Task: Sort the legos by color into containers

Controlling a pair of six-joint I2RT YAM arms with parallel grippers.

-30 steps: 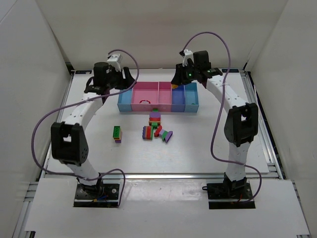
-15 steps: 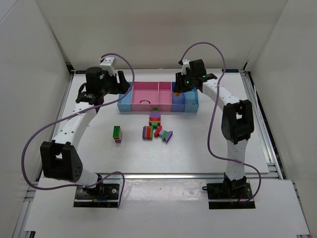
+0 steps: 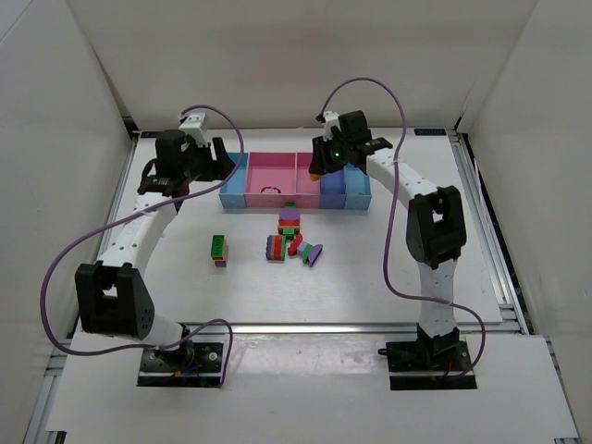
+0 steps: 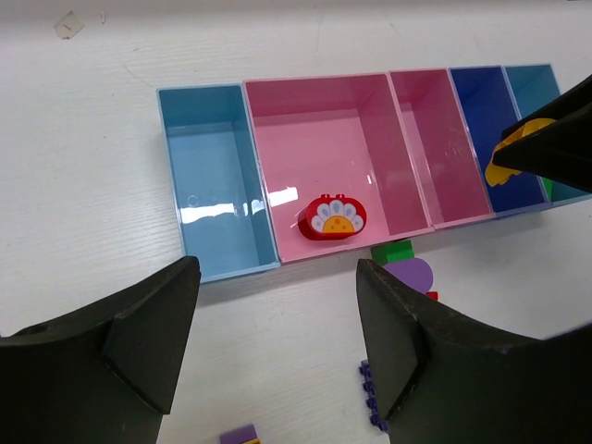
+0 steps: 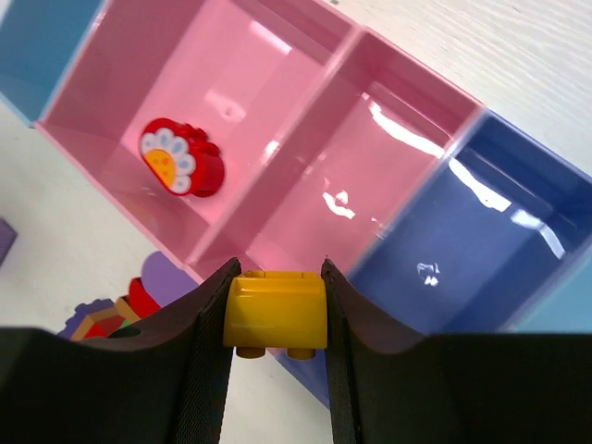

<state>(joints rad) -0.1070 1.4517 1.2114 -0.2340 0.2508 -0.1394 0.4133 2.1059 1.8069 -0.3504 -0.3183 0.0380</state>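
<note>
Right arm has swung left along the tray since a second ago, from the blue end toward the middle; left arm has backed off slightly to the tray's left end. Right end effector (image 3: 320,167) is clamped on a yellow brick (image 5: 276,309), one finger on each side, studs-down as seen from the right wrist. It hangs over the near wall of the tray (image 4: 314,79), about where the second pink compartment (image 5: 319,199) meets the dark blue compartment (image 5: 444,245); can't tell which one it's over. Left end effector (image 4: 275,266) has its jaws apart with nothing between them, looking down at the light blue end compartment (image 4: 213,176) and the first pink compartment (image 4: 324,139). One red brick (image 4: 332,217) with a flower print lies in that first pink compartment, near its front wall. Loose bricks (image 3: 293,237) sit clustered on the bench (image 3: 370,268) just in front of the tray: red, green, purple. A green-on-purple stack (image 3: 217,249) sits apart to their left.
</note>
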